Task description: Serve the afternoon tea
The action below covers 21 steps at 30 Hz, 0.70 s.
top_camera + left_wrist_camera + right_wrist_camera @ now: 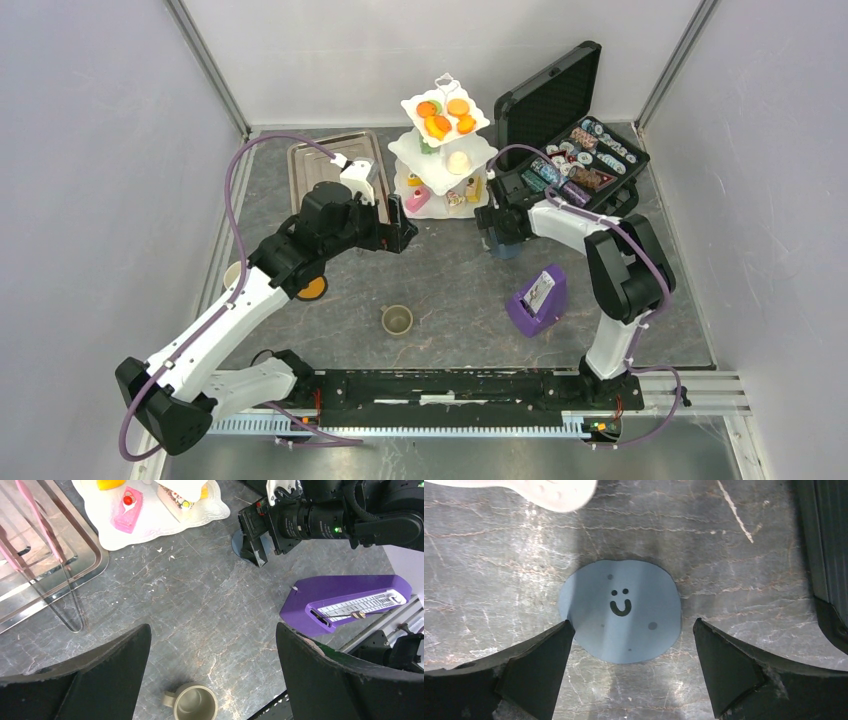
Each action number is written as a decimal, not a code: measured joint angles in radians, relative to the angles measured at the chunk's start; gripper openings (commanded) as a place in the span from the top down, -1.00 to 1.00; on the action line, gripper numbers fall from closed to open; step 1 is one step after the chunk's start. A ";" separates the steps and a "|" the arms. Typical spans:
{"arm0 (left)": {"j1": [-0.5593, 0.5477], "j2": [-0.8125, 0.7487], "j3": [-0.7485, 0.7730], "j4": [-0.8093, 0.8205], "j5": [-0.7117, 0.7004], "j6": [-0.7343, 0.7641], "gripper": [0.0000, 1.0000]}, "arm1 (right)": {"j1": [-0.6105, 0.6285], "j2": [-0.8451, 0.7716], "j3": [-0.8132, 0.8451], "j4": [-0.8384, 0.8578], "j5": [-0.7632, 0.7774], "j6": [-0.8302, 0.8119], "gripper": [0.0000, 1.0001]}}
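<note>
The white three-tier stand (445, 150) stands at the back with orange, cream and pink pastries on it. Its bottom tier (165, 522) holds a pink pastry (128, 509). My left gripper (405, 236) (212, 627) is open and empty, above bare table in front of the stand. The olive cup (397, 319) (192, 703) stands upright nearer the bases. My right gripper (497, 240) (632, 622) is open, low over a blue smiley coaster (620, 611) (239, 545) lying flat just right of the stand. An orange coaster (312, 288) and part of the yellow mug (233, 274) show beside the left arm.
An open black case of poker chips (575, 140) stands right of the stand, its edge close to my right gripper (829, 555). A purple metronome (538, 298) (345, 602) stands front right. A metal tray (335, 165) with pink tongs (45, 545) lies back left.
</note>
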 measured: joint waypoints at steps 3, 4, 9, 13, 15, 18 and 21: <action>-0.001 0.000 0.000 0.000 -0.013 0.007 -1.00 | 0.019 0.010 0.000 0.017 0.003 0.000 -0.89; -0.001 0.000 0.000 0.000 -0.018 0.009 -1.00 | 0.026 0.013 0.001 0.022 0.005 -0.002 -0.88; -0.002 0.000 0.000 -0.001 -0.030 0.015 -1.00 | 0.072 0.024 0.012 0.043 0.013 0.003 -0.84; -0.002 0.000 0.000 -0.002 -0.031 0.018 -1.00 | 0.095 0.024 -0.002 0.076 -0.036 0.024 -0.82; -0.002 0.001 0.000 -0.002 -0.031 0.019 -1.00 | 0.103 0.022 -0.006 0.098 -0.052 0.035 -0.82; -0.002 0.007 0.000 -0.001 -0.031 0.019 -1.00 | 0.113 0.018 -0.016 0.134 -0.069 0.048 -0.82; -0.002 0.016 0.000 -0.002 -0.030 0.019 -1.00 | 0.122 0.013 -0.020 0.162 -0.107 0.059 -0.87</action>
